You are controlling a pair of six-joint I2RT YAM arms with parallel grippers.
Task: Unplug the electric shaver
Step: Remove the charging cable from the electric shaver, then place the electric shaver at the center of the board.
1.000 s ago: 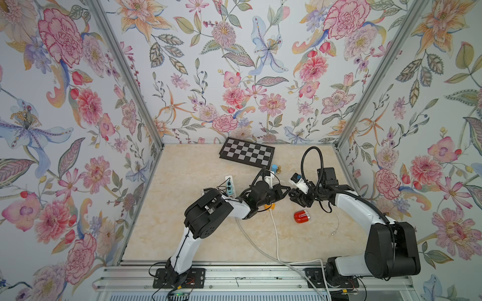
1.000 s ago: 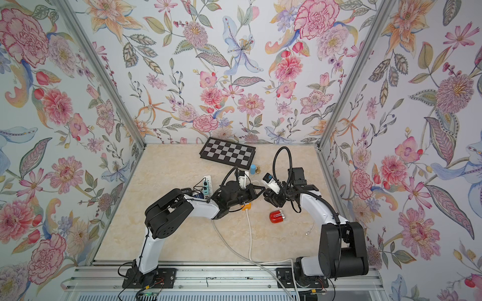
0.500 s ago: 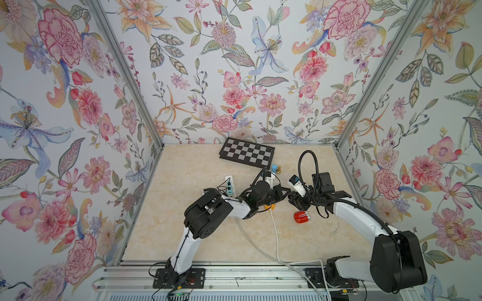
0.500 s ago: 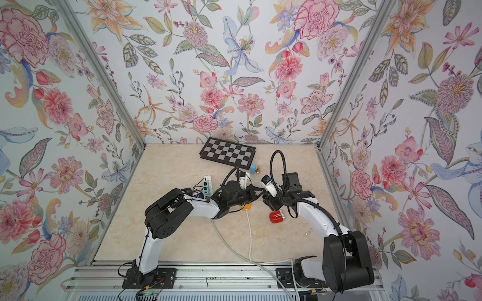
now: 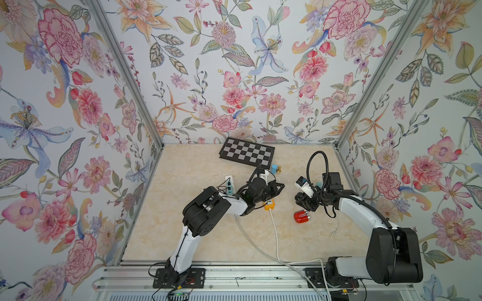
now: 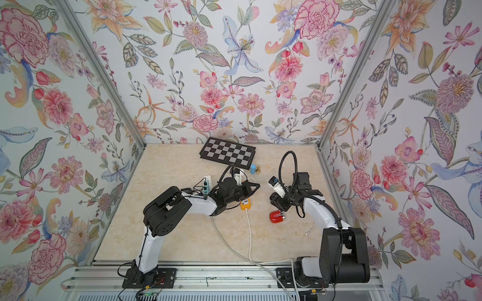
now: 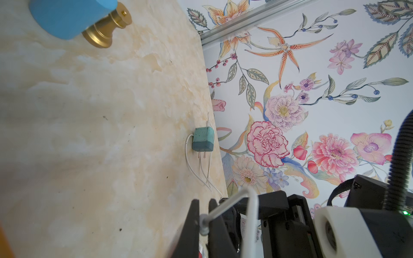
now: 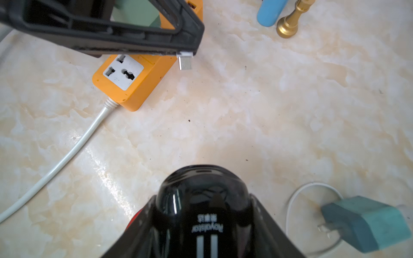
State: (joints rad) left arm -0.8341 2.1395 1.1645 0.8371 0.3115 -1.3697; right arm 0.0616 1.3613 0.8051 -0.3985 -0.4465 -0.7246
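Black glossy electric shaver (image 8: 205, 207), clamped in right gripper (image 5: 302, 202), is disconnected; left gripper (image 7: 203, 214) pinches silver-tipped white cable plug (image 8: 185, 62). Likely remaining: set both down.

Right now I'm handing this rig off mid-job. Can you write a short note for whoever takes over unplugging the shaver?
Left tool: shut on the metal-tipped white cable plug, near the orange power strip.
Right tool: closed on the glossy black electric shaver.
Teal wall adapter: lying on the cream marble tabletop, prongs bare.
Done: the plug tip is bare and apart from the shaver, so it is unplugged.
Left: probably set the shaver and plug down, then open both tools.
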